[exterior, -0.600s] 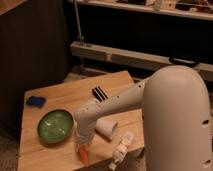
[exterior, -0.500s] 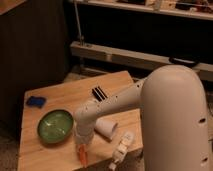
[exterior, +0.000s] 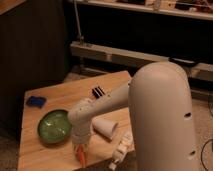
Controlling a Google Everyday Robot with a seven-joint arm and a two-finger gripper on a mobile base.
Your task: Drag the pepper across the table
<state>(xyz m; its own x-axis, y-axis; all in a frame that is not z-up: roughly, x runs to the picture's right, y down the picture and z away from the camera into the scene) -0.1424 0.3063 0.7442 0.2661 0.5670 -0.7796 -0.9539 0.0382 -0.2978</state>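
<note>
The pepper (exterior: 81,155) is a small orange-red tapered piece lying near the front edge of the light wooden table (exterior: 65,92). My gripper (exterior: 80,149) points straight down onto the pepper, right of the green bowl (exterior: 55,126). My white arm reaches in from the right and hides much of the table's right side. Only the pepper's lower end shows below the gripper.
A white cup (exterior: 105,128) lies on its side just right of the gripper. A blue block (exterior: 35,101) sits at the table's far left. A small black object (exterior: 98,91) lies near the table's back edge. A dark wall and metal rails stand behind.
The gripper and pepper have barely moved. The bowl, cup and block have not moved.
</note>
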